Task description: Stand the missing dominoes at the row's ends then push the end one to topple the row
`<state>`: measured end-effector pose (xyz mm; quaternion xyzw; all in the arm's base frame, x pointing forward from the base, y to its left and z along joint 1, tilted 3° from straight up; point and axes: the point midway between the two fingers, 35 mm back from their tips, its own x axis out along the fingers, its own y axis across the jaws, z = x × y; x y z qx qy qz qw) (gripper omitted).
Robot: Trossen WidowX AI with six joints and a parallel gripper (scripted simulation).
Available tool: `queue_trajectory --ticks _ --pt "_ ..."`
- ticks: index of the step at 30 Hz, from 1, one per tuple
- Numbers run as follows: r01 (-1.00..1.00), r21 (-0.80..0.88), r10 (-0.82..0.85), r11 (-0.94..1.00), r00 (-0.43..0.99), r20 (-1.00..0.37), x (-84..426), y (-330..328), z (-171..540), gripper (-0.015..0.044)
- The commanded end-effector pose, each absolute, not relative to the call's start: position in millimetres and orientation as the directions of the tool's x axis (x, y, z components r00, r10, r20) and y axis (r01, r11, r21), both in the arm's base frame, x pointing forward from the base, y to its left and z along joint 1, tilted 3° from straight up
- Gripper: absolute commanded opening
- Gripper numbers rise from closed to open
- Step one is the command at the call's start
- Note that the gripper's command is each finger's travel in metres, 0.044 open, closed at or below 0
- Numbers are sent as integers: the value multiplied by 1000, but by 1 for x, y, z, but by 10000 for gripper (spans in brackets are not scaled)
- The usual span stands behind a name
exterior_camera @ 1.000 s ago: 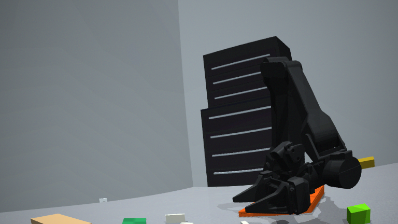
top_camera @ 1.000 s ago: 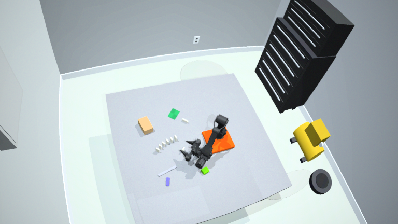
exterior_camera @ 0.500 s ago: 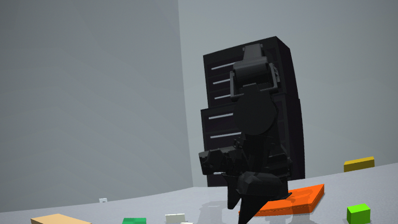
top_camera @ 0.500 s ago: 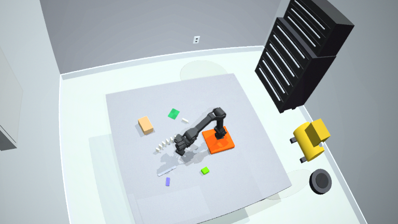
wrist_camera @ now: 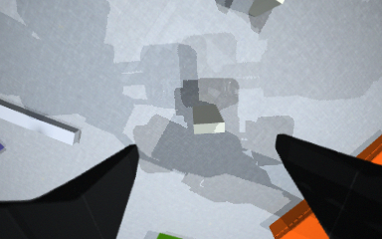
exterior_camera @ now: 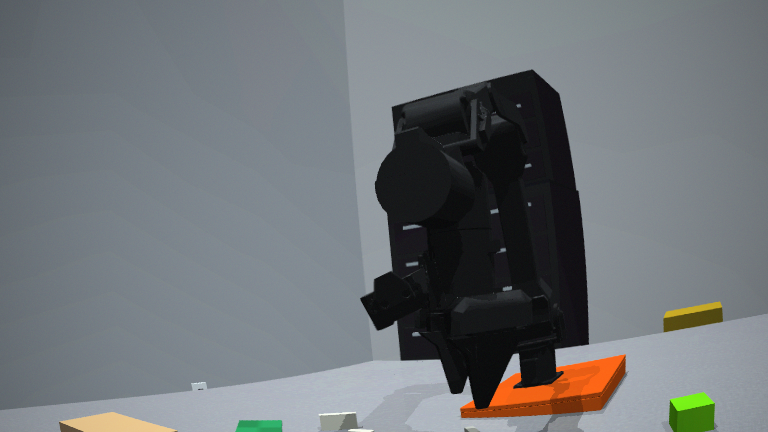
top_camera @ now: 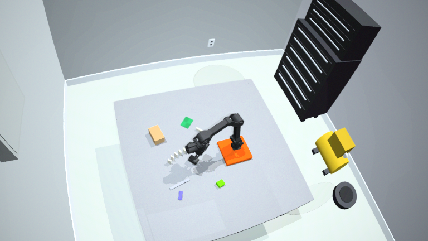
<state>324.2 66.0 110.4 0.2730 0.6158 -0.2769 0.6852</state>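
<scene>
A row of several white dominoes (top_camera: 176, 154) stands upright left of the arm in the top view; its near end shows at the top of the wrist view (wrist_camera: 267, 6). Another white domino (wrist_camera: 208, 128) (exterior_camera: 471, 430) stands alone, apart from that row, and is hidden by the arm in the top view. A further white domino (top_camera: 198, 129) (exterior_camera: 338, 421) lies on its side near the green square. My gripper (wrist_camera: 207, 145) (exterior_camera: 468, 399) is wide open and empty, pointing down above the lone domino, which appears between and slightly beyond the fingertips in the wrist view.
A tan block (top_camera: 156, 134) and green square (top_camera: 186, 122) lie beyond the row. A pale bar (top_camera: 179, 184) (wrist_camera: 37, 121), purple block (top_camera: 180, 195) and lime block (top_camera: 220, 183) (exterior_camera: 692, 413) lie on the near side. The arm stands on an orange plate (top_camera: 225, 155).
</scene>
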Motion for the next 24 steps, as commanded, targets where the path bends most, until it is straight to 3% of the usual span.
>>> queue_trajectory --ticks 1,18,24 --pt "713 16 -43 701 64 -997 323 64 79 440" --pt "713 15 -43 701 64 -997 323 63 52 440" --pt "713 15 -43 701 64 -997 323 63 52 282"
